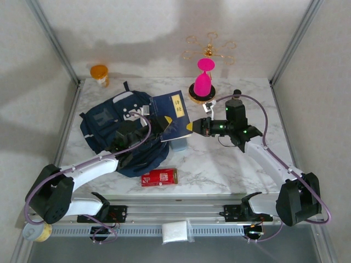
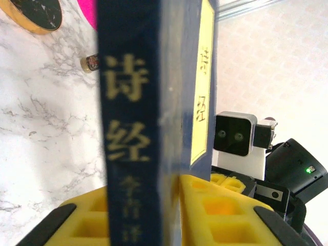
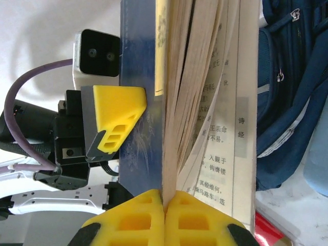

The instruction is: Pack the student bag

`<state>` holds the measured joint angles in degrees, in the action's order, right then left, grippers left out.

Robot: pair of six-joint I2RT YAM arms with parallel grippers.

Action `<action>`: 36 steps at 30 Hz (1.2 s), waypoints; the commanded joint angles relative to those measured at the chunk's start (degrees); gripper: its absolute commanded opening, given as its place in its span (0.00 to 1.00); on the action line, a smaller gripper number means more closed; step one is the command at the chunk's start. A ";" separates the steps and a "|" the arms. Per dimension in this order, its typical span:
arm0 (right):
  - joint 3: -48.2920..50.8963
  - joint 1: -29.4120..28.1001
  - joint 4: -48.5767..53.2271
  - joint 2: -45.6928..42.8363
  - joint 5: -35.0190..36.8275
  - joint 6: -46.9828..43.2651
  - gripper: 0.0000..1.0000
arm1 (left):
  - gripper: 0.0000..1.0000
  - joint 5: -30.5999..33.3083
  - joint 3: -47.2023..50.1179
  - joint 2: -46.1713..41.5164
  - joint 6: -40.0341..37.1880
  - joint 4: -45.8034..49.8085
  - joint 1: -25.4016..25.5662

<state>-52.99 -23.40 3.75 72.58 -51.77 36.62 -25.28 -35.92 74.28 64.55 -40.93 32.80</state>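
Observation:
The student bag (image 1: pixel 112 129), a navy backpack with white patches, lies at the table's left centre; its blue fabric also runs down the right side of the right wrist view (image 3: pixel 292 92). A dark blue book (image 1: pixel 174 112) with a yellow title label hangs over the bag's right edge. My left gripper (image 1: pixel 159 124) is shut on the book's spine (image 2: pixel 130 128), with a yellow pad (image 2: pixel 220 210) pressed against the cover. My right gripper (image 1: pixel 192 127) is shut on the opposite edge, pinching the cover and a thin sheaf of pages (image 3: pixel 171 169); the other pages fan loose.
A light-blue pencil case (image 1: pixel 178 145) lies under the book. A red box (image 1: pixel 159 177) sits near the front edge. An orange jar (image 1: pixel 100 74) stands back left and a pink object on a gold-rimmed stand (image 1: pixel 203 82) back centre. A white packet (image 1: pixel 175 233) lies below the rail.

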 commanded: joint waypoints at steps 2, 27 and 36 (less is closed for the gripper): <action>-2.20 -0.44 2.24 0.12 -0.23 -2.23 0.07 | 0.11 -1.18 -1.68 -0.65 -0.54 -2.61 0.95; -0.58 2.65 -10.23 1.98 -4.05 8.90 0.37 | 0.00 -0.08 -8.65 2.65 -5.22 5.05 3.30; -3.33 4.66 -2.23 0.54 1.64 4.06 0.00 | 0.41 -0.42 -9.22 1.87 -9.02 10.19 3.15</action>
<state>-53.69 -20.64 -0.80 75.46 -53.32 43.11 -25.93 -42.78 77.06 58.87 -33.12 36.03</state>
